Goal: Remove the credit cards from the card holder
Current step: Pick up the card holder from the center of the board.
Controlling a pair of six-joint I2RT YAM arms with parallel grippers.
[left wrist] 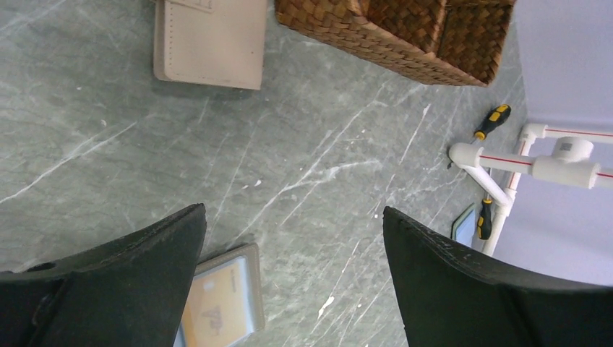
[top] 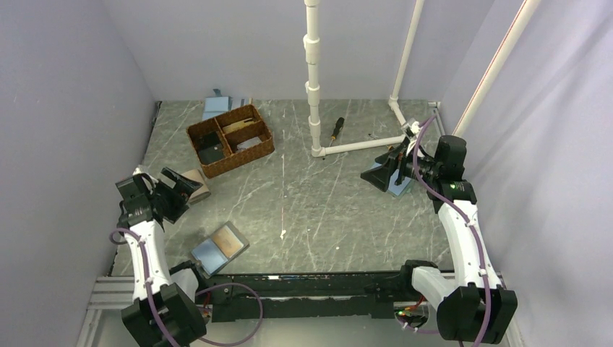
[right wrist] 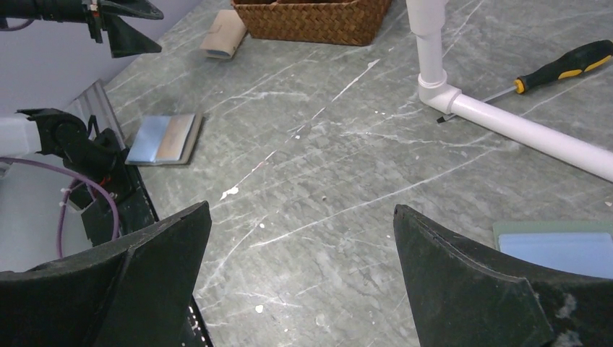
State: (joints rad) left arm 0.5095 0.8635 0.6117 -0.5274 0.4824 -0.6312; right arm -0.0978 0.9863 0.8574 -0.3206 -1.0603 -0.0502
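Observation:
The card holder [top: 402, 188] lies flat at the right of the table, light blue with a pale edge, partly hidden under my right gripper [top: 382, 176]. That gripper is open and empty just above its left side. In the right wrist view one corner of the holder [right wrist: 560, 247] shows beside the right finger, with my right gripper [right wrist: 302, 206] over bare table. The left wrist view shows the holder's edge [left wrist: 465, 224] far off. My left gripper [top: 185, 189] is open and empty at the left [left wrist: 293, 210]. No cards show in the holder.
A folder with one brown half [top: 220, 248] lies near the front left, with an orange card [left wrist: 217, 303] in its sleeve. A tan wallet [top: 196, 182] lies by the left gripper. There is also a wicker basket [top: 231, 139], a blue folder [top: 216, 106] behind it, a white pipe frame [top: 313, 87] and a screwdriver [top: 337, 128].

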